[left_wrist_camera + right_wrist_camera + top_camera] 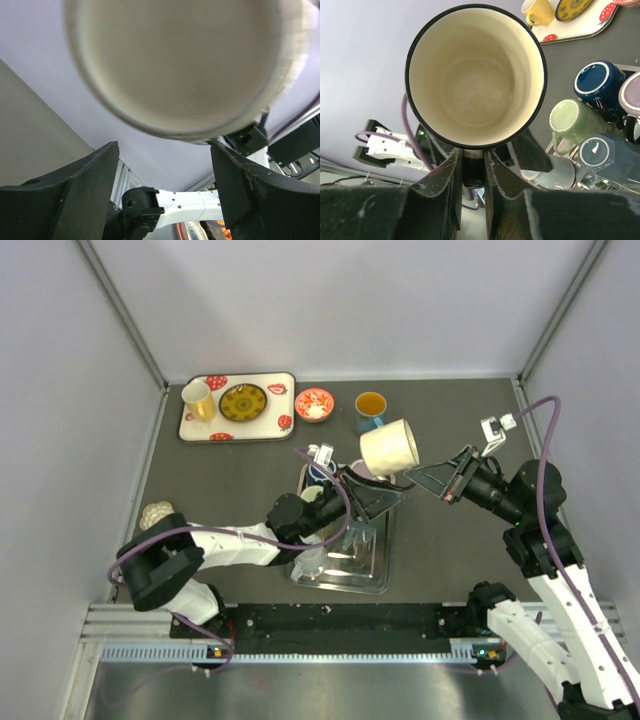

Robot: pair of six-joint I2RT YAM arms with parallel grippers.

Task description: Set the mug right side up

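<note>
Mug [388, 448] aloft over the table [240, 490], lying sideways.
My right hand [472, 161] clamps its handle, mouth facing the right edge; left hand [164, 150] gapes at its base.

The top view looks down across the whole counter [250, 480] from its near edge. Both wrist views share the mug [476, 75] close-up: left from beneath, right into its mouth.

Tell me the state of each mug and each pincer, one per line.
Cream ceramic mug with black rim: held in the air, tilted, empty.
Right pincer: shut on the cream mug.
Left pincer: open, facing the mug's base, not gripping.
Small blue cup: upright, amber-coloured inside.
Yellow mug: upright on the white strawberry tray.
</note>
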